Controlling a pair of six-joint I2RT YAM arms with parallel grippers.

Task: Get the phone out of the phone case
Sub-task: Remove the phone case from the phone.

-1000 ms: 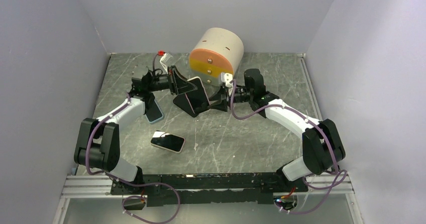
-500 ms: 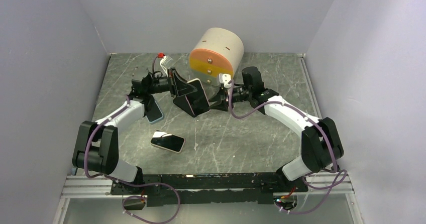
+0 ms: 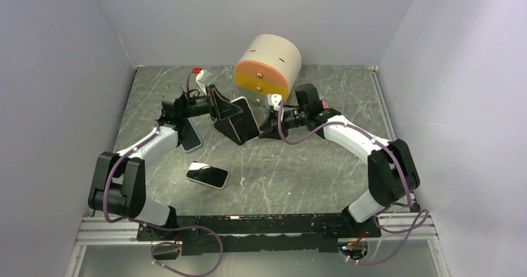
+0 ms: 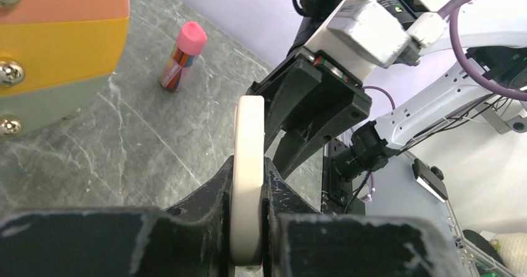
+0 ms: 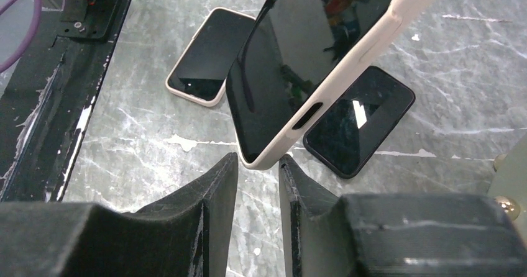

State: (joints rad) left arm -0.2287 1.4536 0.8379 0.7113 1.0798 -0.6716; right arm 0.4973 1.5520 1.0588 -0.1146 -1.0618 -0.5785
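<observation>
Underneath, scratched grey marble tabletop (image 3: 298, 165), lilac walls (image 3: 56, 53).

Marble table (image 3: 298, 165) holds a drum (image 3: 268, 66), cream-cased phone (image 3: 207, 175) and seemingly blue-edged phone (image 3: 192, 139).

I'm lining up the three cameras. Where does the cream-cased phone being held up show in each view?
Top external: phone centre, below the striped drum.
Left wrist: phone edge-on, centre, clamped in left gripper.
Right wrist: phone upper centre, corner at right gripper.
Landmark: striped drum, top left for left wrist, sliver at right wrist's lower right.
</observation>
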